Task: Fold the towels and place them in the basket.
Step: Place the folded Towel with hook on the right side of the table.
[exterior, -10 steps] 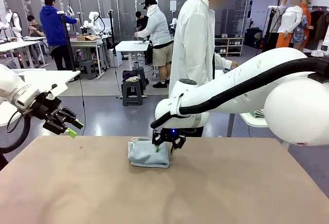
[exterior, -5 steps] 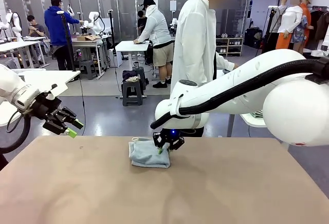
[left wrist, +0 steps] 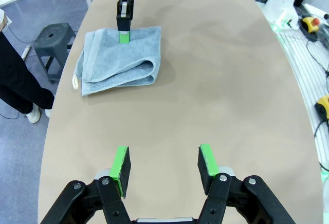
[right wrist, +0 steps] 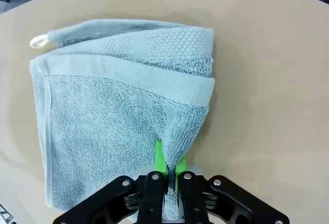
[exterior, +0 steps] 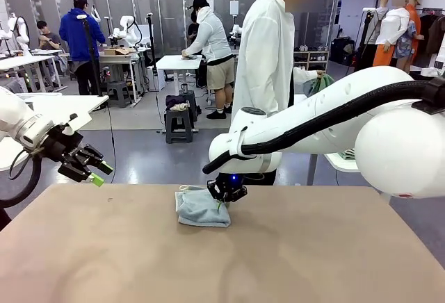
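White arms (exterior: 389, 143), blk cable (exterior: 327, 120), blk pincers (left wrist: 163, 165) w/ green pads (left wrist: 122, 164)

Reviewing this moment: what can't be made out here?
- Right wrist view: how many layers of the towel the right gripper pinches; the towel covers most of its pads.
- Front view: what the green cloth held by the person is; the right arm hides most of it.

Nubby terry towel (right wrist: 118, 116), matt table (right wrist: 267, 80)

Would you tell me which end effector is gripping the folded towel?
The right end effector, shut on the edge of the blue-grey towel; the left end effector hangs open.
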Motion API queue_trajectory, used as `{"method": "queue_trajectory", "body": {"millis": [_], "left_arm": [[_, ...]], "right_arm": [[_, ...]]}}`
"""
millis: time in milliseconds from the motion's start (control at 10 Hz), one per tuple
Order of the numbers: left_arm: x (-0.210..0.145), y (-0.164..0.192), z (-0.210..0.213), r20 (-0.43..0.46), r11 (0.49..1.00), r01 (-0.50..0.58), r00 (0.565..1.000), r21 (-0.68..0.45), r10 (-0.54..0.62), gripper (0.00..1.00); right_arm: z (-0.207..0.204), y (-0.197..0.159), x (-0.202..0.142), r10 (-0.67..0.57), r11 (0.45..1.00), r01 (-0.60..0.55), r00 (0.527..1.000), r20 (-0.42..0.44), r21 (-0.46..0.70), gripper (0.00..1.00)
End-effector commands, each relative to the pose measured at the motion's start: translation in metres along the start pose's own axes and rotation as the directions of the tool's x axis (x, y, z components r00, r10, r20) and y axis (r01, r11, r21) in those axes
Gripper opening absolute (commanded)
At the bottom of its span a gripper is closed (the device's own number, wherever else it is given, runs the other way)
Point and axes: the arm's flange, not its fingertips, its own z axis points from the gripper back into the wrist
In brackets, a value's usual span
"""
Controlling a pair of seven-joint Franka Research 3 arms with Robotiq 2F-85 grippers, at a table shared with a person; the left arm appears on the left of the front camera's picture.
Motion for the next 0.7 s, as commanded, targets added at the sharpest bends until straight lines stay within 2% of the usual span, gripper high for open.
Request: {"method": "queue_trajectory", "body": {"millis": [0,100,200,300,600], "left_arm": [[0.000,0.000,0.000,-0.001,1.000,0.014,1.000,0.000,-0.014,0.68],[0.000,0.000,0.000,-0.001,1.000,0.014,1.000,0.000,-0.014,0.68],[0.000,0.000,0.000,-0.001,1.000,0.014,1.000,0.000,-0.014,0.68],[0.000,0.000,0.000,-0.001,1.000,0.014,1.000,0.000,-0.014,0.68],[0.000,0.000,0.000,-0.001,1.000,0.014,1.000,0.000,-0.014,0.68]], "right_arm": [[0.000,-0.001,-0.001,-0.001,1.000,0.001,1.000,0.002,0.002,0.00],[0.000,-0.001,-0.001,-0.001,1.000,0.001,1.000,0.002,0.002,0.00],[0.000,0.000,0.000,0.000,1.000,0.000,1.000,0.000,0.000,0.07],[0.004,-0.022,0.005,-0.017,0.999,0.017,1.000,0.011,0.042,0.07],[0.016,-0.137,0.002,0.024,0.999,-0.026,0.999,0.044,0.034,0.07]]}}
